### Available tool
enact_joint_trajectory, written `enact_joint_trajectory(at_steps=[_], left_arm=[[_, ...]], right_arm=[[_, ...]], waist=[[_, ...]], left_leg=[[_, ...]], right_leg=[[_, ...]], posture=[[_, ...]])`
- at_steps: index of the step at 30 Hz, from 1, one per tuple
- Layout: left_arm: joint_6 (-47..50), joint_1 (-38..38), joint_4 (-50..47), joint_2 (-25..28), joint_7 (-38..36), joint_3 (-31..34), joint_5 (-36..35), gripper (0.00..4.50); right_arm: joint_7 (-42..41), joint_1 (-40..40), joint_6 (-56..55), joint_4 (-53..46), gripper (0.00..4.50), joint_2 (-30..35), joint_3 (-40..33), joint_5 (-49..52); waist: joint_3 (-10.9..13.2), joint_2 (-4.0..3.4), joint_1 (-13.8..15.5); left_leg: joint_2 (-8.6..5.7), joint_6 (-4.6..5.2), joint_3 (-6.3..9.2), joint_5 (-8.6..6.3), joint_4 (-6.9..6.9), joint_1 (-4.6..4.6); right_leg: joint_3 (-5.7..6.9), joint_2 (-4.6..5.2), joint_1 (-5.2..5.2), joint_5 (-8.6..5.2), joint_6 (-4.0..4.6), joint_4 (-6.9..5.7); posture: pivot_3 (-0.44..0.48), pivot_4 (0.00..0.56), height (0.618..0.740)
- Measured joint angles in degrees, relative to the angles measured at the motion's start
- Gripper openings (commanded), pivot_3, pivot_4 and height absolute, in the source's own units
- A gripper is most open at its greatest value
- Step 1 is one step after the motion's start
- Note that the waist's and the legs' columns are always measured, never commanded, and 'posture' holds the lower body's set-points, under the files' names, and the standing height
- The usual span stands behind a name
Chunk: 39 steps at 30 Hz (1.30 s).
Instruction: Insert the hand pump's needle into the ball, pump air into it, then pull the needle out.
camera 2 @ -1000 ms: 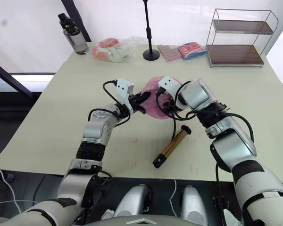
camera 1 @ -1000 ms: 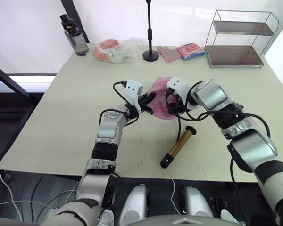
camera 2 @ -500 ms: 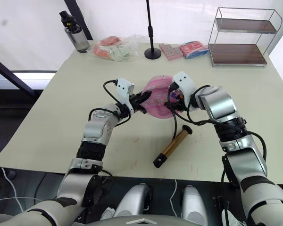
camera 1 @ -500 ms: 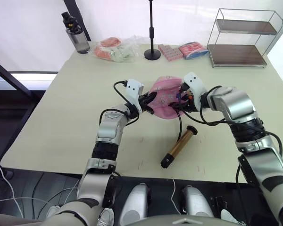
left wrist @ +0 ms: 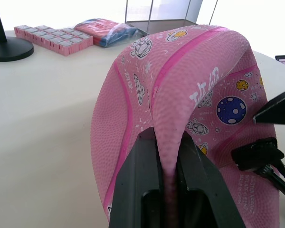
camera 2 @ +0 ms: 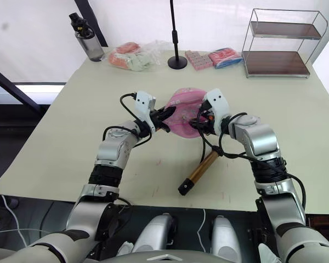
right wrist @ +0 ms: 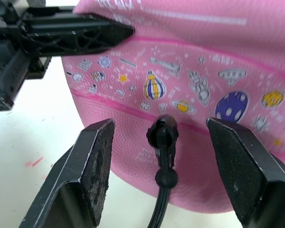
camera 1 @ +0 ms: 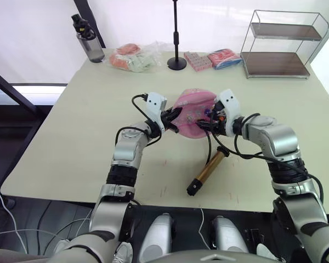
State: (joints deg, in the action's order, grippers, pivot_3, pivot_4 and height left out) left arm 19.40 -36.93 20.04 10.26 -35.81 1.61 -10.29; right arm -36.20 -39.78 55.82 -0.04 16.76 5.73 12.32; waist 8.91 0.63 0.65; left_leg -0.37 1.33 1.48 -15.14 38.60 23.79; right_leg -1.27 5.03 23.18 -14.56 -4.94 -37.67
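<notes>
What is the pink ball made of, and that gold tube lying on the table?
The ball looks like soft rubber: its skin is finely pebbled and matte, and it folds where the left hand pinches it, so it seems floppy and underinflated. The hand pump looks like metal, a smooth gold-bronze cylinder with a slight sheen, with black end caps, probably plastic.

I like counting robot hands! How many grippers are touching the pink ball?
1. The left gripper is pinching a fold of the deflated ball. The right gripper is open beside the ball, its fingers around the needle, apparently not touching the rubber.
</notes>
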Motion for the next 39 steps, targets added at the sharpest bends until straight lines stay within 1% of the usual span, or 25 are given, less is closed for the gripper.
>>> enact_joint_trajectory(at_steps=[5,13,22,24,25,26,27,28,30,37,39], left_arm=[[0.00,0.00,0.01,0.00,0.00,0.00,0.00,0.00],[0.00,0.01,0.01,0.11,0.01,0.00,0.00,0.00],[0.00,0.03,0.00,0.19,0.01,0.00,0.00,0.00],[0.00,0.03,0.00,0.18,0.01,0.00,0.00,0.00],[0.01,0.04,0.00,0.17,0.01,0.00,0.00,0.00],[0.00,0.04,0.00,0.17,0.01,0.00,0.00,0.00],[0.00,0.04,0.00,0.17,0.01,0.00,0.00,0.00],[0.00,0.04,0.00,0.16,0.01,0.00,0.00,0.00],[0.00,0.06,0.00,0.16,0.02,0.00,0.00,0.00],[0.00,0.08,0.00,0.15,0.10,0.00,0.00,0.00],[0.00,0.10,-0.01,0.17,0.18,0.01,0.00,0.00]], right_arm=[[0.95,0.02,-0.33,0.31,3.23,-0.31,0.43,0.14],[2.76,0.02,-1.17,3.57,3.23,-1.24,0.71,0.13],[3.12,-0.23,-1.25,5.19,3.23,-1.54,0.69,0.39],[3.19,-0.63,-1.35,5.73,2.70,-1.70,0.65,0.50],[3.22,-0.66,-1.48,5.75,2.51,-1.74,0.64,0.52],[3.23,-0.67,-1.58,5.78,2.02,-1.79,0.64,0.56],[3.24,-0.67,-1.78,5.86,1.38,-1.91,0.63,0.65],[3.26,-0.70,-1.96,5.99,1.10,-2.03,0.63,0.70],[3.61,-0.83,-2.19,6.58,0.08,-2.05,0.52,0.73],[3.76,-1.25,-2.43,7.41,0.07,-2.06,0.52,0.90],[3.76,-1.66,-3.29,7.87,0.07,-1.71,1.51,0.27]], waist=[[0.00,0.00,0.00],[0.00,0.00,0.00],[0.00,0.00,-0.02],[0.00,0.00,-0.05],[0.00,0.00,-0.04],[0.00,0.00,-0.03],[0.00,0.00,-0.04],[0.00,0.00,-0.04],[0.00,0.00,-0.07],[0.00,0.00,-0.15],[-0.01,-0.01,-0.19]], left_leg=[[0.00,0.00,0.00,0.00,0.00,-0.01],[0.00,0.00,0.00,0.01,0.00,-0.01],[0.00,0.00,-0.01,0.01,0.00,-0.01],[0.00,0.00,-0.01,0.01,0.00,-0.02],[0.00,0.00,0.00,0.01,0.00,-0.01],[0.00,0.00,0.00,0.01,0.00,-0.01],[0.00,0.00,-0.01,0.01,0.00,-0.01],[0.00,0.00,-0.01,0.01,0.00,-0.02],[0.00,0.00,-0.01,0.01,0.00,-0.02],[0.00,0.00,-0.01,0.02,0.01,-0.03],[0.00,0.00,-0.02,0.02,0.01,-0.04]], right_leg=[[0.00,0.00,0.00,0.00,0.00,0.00],[0.00,0.00,0.00,0.00,0.00,-0.01],[0.00,0.00,0.00,0.00,0.00,-0.03],[0.00,0.00,0.00,0.00,0.00,-0.03],[0.00,0.00,0.00,0.00,0.00,-0.03],[0.00,0.00,0.00,0.00,0.00,-0.03],[0.00,0.00,0.00,0.00,0.00,-0.03],[0.00,0.00,0.00,0.00,0.00,-0.03],[0.00,0.00,0.00,0.00,0.00,-0.04],[-0.01,0.00,0.00,0.00,0.00,-0.06],[-0.01,0.00,0.00,0.00,0.00,-0.07]], posture=[[0.000,0.150,0.736],[0.000,0.150,0.736],[0.000,0.150,0.736],[0.000,0.150,0.736],[0.000,0.150,0.736],[0.000,0.150,0.736],[0.000,0.150,0.736],[0.000,0.150,0.736],[0.000,0.150,0.736],[0.000,0.150,0.736],[0.000,0.150,0.736]])
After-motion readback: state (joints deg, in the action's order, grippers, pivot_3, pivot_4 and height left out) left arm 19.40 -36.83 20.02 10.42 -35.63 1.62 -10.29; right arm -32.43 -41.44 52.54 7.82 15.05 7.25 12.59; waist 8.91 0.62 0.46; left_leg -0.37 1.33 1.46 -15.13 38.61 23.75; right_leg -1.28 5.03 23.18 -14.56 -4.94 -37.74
